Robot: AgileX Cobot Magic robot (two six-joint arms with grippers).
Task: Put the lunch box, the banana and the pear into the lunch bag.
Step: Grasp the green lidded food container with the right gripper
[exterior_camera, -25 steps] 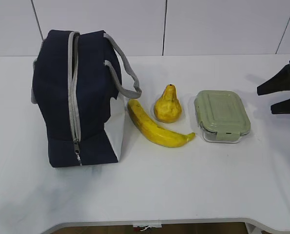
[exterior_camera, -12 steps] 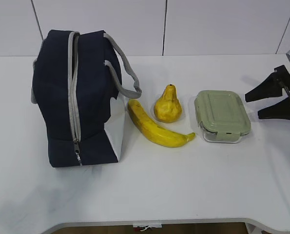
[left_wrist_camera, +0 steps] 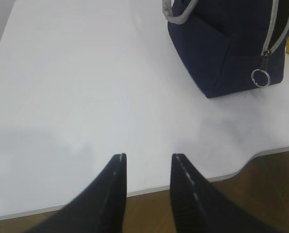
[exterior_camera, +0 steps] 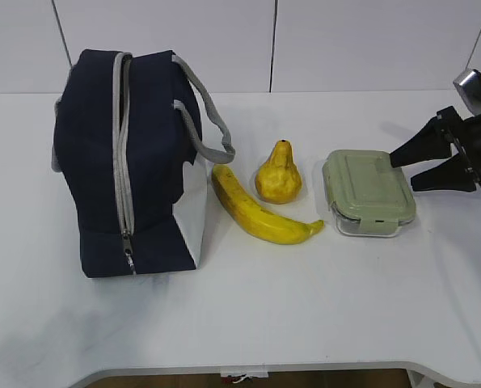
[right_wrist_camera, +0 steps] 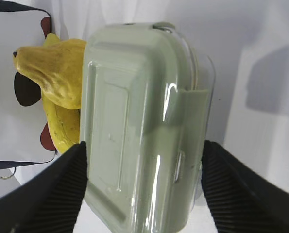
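The lunch box (exterior_camera: 369, 194), clear with a sage-green lid, sits on the table right of the pear (exterior_camera: 278, 174) and the banana (exterior_camera: 260, 212). The navy lunch bag (exterior_camera: 131, 162) stands at the left, its grey zipper (exterior_camera: 124, 153) open. My right gripper (exterior_camera: 402, 170) is open, its fingertips at the box's right end. In the right wrist view the box (right_wrist_camera: 144, 126) fills the space between the open jaws (right_wrist_camera: 143, 165), with pear (right_wrist_camera: 54, 73) and banana (right_wrist_camera: 61, 128) beyond. My left gripper (left_wrist_camera: 146, 158) is open and empty over the table's front edge, the bag (left_wrist_camera: 231, 43) to its upper right.
The white table (exterior_camera: 305, 307) ends at a front edge (exterior_camera: 248, 370) near the bottom. The bag's grey webbing handles (exterior_camera: 208, 113) arch towards the pear. A metal ring on the zipper pull (left_wrist_camera: 259, 77) hangs at the bag's near end. A white panelled wall stands behind.
My right gripper has moved left across the table from the right edge to the lunch box's right end. The objects have not moved.
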